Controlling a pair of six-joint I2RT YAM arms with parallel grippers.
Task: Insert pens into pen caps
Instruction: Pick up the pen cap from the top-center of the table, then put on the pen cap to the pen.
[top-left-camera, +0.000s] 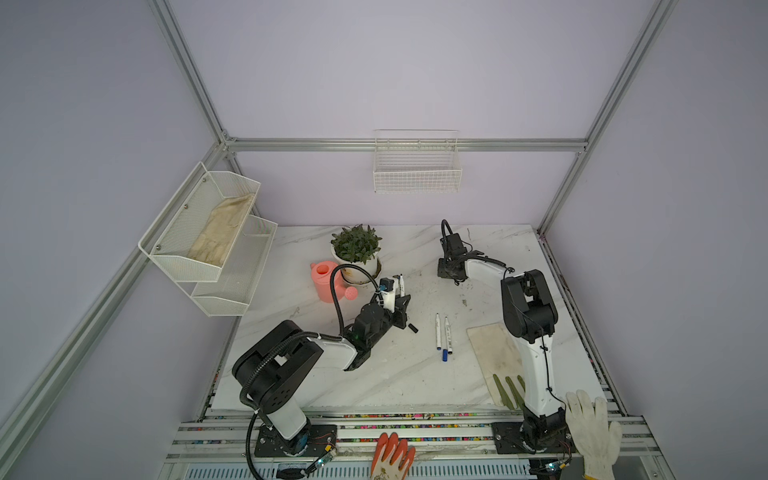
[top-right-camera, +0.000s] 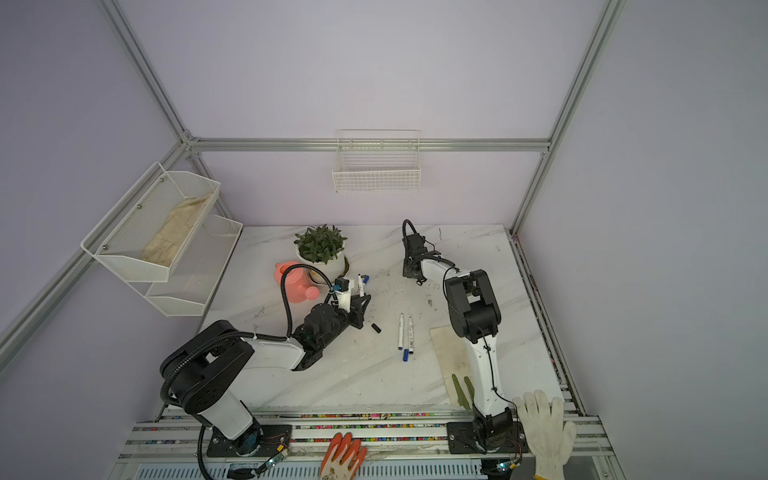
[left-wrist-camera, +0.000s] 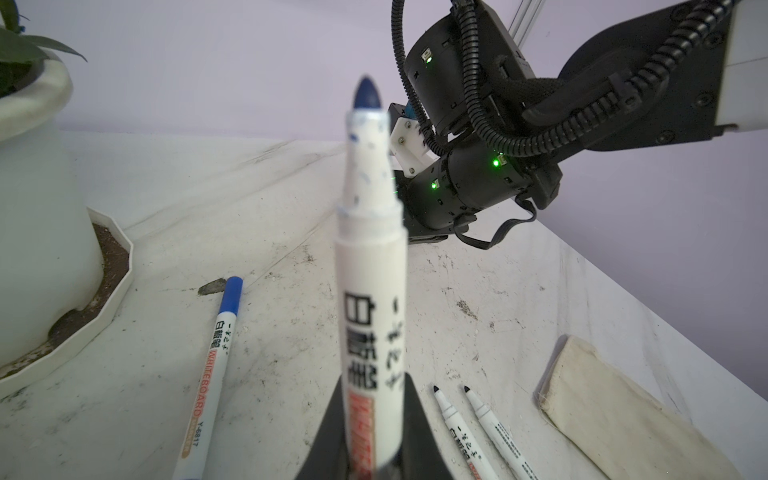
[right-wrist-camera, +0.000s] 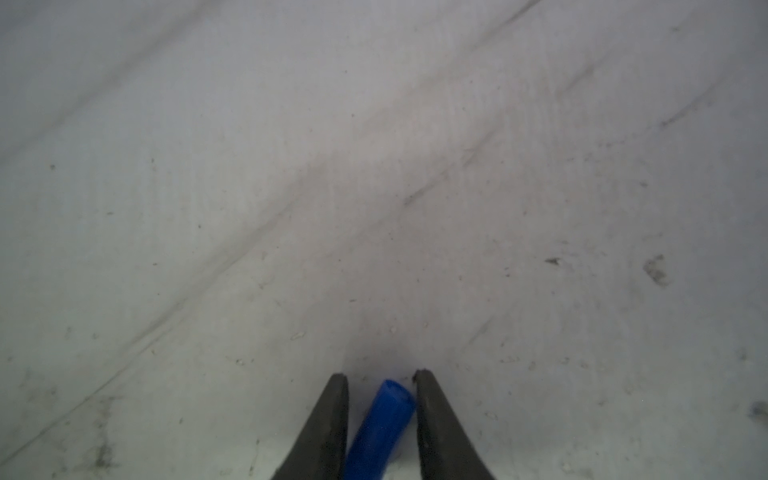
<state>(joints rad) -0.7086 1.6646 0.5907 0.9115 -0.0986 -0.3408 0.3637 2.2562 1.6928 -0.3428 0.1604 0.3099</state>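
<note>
We see the left gripper (top-left-camera: 401, 300) clamped shut on a pen (left-wrist-camera: 370, 266), held upright with its blue tip bare, just right of the pot (top-left-camera: 360, 272). The right gripper (right-wrist-camera: 380, 374) sits farther right of the pot, low over the table (right-wrist-camera: 374, 166). Its fingers (right-wrist-camera: 332, 415) are drawn in on a blue cap (right-wrist-camera: 382, 424) that lies askew between them and touches both. We note a capped pen (left-wrist-camera: 210, 374) lying flat just beside the pot. Two bare pens (top-left-camera: 438, 332) lie side by side, well in front and right of the pot. A black cap (top-left-camera: 412, 328) rests in front of the pot, nearer to it than that pair.
</note>
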